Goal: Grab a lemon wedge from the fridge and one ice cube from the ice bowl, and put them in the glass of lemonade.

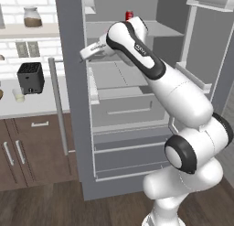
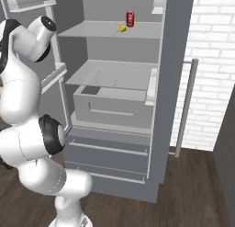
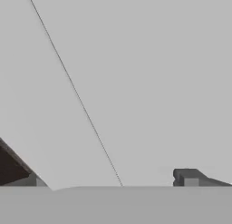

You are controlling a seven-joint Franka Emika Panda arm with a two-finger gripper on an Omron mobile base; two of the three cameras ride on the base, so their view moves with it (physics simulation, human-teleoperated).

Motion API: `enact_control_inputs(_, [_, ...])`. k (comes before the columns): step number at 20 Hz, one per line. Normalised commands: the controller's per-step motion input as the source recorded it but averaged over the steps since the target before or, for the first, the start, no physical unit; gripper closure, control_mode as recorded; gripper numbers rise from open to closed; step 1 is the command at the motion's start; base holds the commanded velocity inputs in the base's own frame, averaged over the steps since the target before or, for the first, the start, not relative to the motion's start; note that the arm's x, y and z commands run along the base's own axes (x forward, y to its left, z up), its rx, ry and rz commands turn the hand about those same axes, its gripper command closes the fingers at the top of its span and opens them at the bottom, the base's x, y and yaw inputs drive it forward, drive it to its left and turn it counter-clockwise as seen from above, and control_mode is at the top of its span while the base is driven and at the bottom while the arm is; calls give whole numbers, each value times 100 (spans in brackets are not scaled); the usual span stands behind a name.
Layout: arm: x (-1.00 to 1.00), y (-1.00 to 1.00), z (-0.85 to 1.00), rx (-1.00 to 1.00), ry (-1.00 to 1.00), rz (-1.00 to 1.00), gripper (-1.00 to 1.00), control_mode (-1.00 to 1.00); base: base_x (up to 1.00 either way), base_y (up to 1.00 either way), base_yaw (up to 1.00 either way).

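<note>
The fridge is seen w/ doors swung wide, grey shelves and drawers exposed. The lemon wedge is found on the upper shelf, just beside a red can, on the can's left in the right base view. In the left base view the can is seen behind the arm's wrist; the wedge cannot be made out there.

The arm is bent into the fridge opening. The pincer is held at mid height near the left door's inner edge, below the wedge's shelf and well apart from the wedge. Its fingers are spread wide, nothing between them. In the hand view one dark fingertip is seen low at right against a flat grey surface crossed by a thin line.

To the left of the fridge, a desk over brown cupboards carries a black toaster and the glass of lemonade, set just in front-left of the toaster. A jar w/ brown contents is seen on a wall shelf above.
</note>
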Motion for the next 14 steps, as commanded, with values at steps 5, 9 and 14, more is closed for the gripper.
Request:
enact_control_inputs(5, [0, 35, 0, -2, -2, 1, -100, -100, 0, 0, 0])
enact_control_inputs(9, [-75, -39, 19, -2, -1, -1, -100, -100, 0, 0, 0])
enact_control_inputs(14, [-100, -42, 33, 0, -6, 0, -100, -100, 0, 0, 0])
